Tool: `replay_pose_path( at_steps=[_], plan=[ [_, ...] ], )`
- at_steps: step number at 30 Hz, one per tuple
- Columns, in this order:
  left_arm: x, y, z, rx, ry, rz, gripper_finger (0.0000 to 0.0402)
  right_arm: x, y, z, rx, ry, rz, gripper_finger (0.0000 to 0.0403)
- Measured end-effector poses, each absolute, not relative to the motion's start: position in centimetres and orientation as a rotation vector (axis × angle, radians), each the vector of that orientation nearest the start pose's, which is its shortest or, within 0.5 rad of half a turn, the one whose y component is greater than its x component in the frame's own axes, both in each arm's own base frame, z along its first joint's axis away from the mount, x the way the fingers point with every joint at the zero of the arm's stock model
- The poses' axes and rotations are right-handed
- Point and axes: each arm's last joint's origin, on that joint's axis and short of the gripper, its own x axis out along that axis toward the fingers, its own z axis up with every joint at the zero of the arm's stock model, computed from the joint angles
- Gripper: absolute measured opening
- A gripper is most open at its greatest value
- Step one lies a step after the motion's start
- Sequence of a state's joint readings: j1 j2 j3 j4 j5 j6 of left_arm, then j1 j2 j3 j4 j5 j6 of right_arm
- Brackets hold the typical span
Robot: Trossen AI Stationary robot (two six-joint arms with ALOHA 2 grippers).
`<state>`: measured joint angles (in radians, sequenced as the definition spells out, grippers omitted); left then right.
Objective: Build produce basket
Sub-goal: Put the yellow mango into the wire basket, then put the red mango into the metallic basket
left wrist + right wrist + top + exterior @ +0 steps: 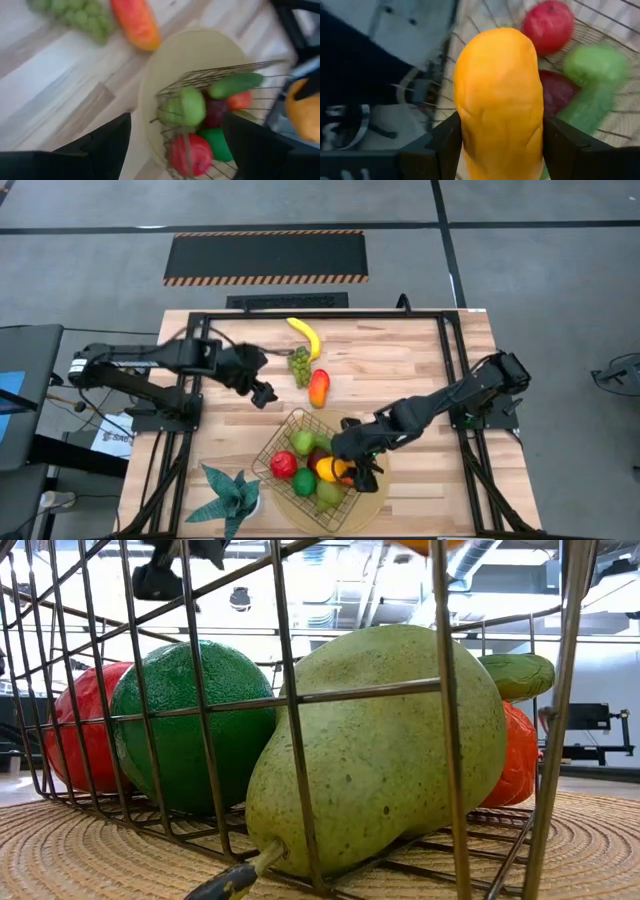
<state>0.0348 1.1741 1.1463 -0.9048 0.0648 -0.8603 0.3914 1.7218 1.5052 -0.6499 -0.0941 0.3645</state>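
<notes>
Basket point(268, 460): perhaps no legible writing.

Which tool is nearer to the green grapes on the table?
Left. The left tool sits just beside the green grapes; the right tool is farther off, over the basket.

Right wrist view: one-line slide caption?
Right gripper holds a yellow-orange fruit over the wire basket.
</notes>
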Motion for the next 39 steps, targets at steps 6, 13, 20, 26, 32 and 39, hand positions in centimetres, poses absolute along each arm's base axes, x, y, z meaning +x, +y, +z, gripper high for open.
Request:
replay_pose_path(
  at_steps=[6,13,20,26,32,39],
  plan=[
    [23.2,-1.0,28.8,-0.866,0.926,0.4,0.0295,34.3,14.8,28.9,0.167,0.936,0.252,0.026],
    [23.8,-2.8,27.3,-0.902,1.019,0.424,0.0295,33.8,15.4,27.2,0.162,0.962,0.273,0.0306],
    [23.7,-4.6,26.9,-0.929,1.053,0.438,0.0295,33.9,15.6,26.2,0.193,0.932,0.27,0.0332],
    [24.6,-6.3,25.9,-0.963,1.127,0.357,0.0295,33.7,15.0,27.1,0.269,0.925,0.228,0.0335],
    [26.1,-8.3,25.6,-1.013,1.096,0.23,0.0295,32.6,14.4,30.0,0.274,0.84,0.195,0.0327],
    [28.3,-10.4,25.5,-1.128,1.028,0.028,0.0295,31.1,13.2,31.1,0.207,0.846,0.035,0.0325]
  ],
)
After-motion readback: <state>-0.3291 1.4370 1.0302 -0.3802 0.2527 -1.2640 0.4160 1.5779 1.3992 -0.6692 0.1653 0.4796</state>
